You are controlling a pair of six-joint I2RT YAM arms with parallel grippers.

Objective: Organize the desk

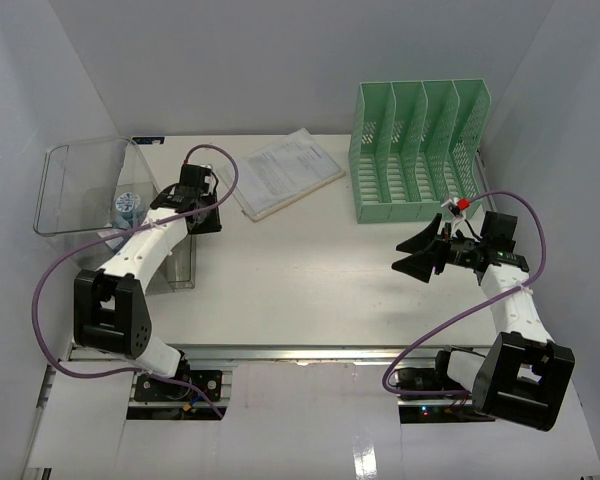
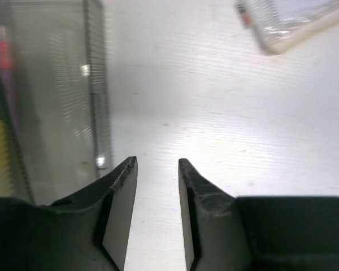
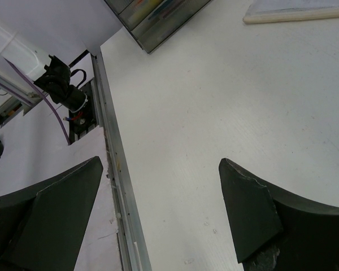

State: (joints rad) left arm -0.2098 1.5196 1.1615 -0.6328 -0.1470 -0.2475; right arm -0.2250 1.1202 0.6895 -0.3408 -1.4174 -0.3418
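Hovering over the desk, my left end effector is narrowly parted, empty — a leftward swing could clip the clear bin; right end effector gapes wide, empty.

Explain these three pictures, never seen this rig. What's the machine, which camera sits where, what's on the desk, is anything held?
Two small robot arms are bolted at the near edge of a white desk. The overhead view looks down from above and behind them: left arm, right arm. The other two views come from a camera on each wrist, looking past its own jaws. On the desk stand a clear plastic bin at far left and a mint-green file rack at far right, with a stack of papers lying between. The left jaws stand slightly apart, the right jaws wide apart; neither pair holds anything.
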